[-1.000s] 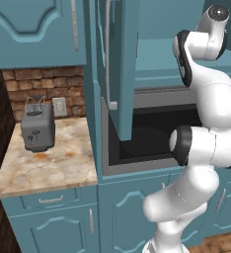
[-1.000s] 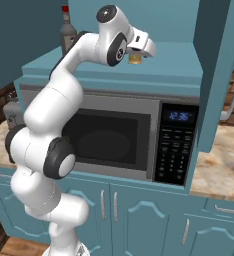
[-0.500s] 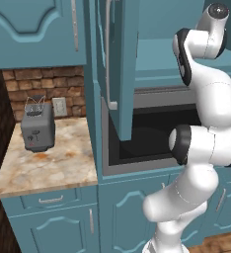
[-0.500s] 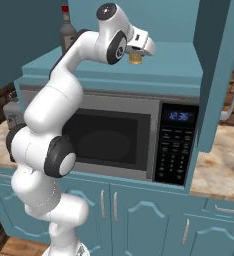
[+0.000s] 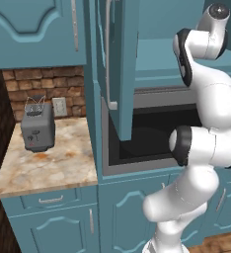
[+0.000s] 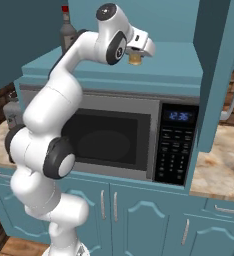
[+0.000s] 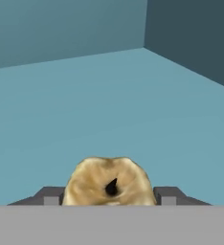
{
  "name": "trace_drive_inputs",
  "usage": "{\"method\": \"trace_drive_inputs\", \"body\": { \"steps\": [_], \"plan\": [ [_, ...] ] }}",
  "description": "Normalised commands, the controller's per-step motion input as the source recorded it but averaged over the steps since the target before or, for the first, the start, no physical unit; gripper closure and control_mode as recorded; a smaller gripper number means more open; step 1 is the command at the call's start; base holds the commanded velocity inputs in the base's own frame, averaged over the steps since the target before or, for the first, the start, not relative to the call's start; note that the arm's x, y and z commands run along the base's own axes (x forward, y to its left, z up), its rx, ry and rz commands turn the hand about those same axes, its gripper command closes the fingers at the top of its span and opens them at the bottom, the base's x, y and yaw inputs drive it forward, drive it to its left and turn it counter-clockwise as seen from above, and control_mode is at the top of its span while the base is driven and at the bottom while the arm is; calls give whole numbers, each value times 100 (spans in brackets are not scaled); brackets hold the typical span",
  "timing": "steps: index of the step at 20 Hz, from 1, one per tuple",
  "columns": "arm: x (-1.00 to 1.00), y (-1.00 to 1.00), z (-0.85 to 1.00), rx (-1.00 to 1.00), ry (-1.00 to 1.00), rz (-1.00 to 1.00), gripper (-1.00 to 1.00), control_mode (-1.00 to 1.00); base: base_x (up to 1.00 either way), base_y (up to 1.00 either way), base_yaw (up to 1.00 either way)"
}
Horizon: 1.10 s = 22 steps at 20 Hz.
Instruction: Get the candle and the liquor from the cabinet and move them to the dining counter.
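The candle, a squat gold-tan cylinder with a dark wick, sits between my two finger tips, touching both. My gripper is shut on it. From the right base view the candle hangs just under the gripper, low over the cabinet floor. The liquor, a dark bottle with a red cap, stands upright at the back left of the same shelf, behind my arm. The dining counter is out of view.
The cabinet door stands open toward me; its other door hangs at the right. A microwave sits under the shelf. A grey toaster stands on the small marble counter to the left.
The jaws have closed in onto the candle. The arm and hand have hardly moved.
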Motion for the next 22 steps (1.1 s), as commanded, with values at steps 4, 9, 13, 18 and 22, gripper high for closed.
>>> {"method": "trace_drive_inputs", "body": {
  "steps": [4,9,13,18,22],
  "plan": [
    [-28,0,-17,0,-1,0,100,-100,0,0,0],
    [-45,0,-16,0,-3,0,100,-100,0,0,0],
    [-61,0,-15,0,-6,0,100,-100,0,0,0],
    [-71,-1,-8,0,-5,0,100,-100,0,0,0],
    [-70,0,0,0,0,0,100,-100,0,0,0]
  ]
}}
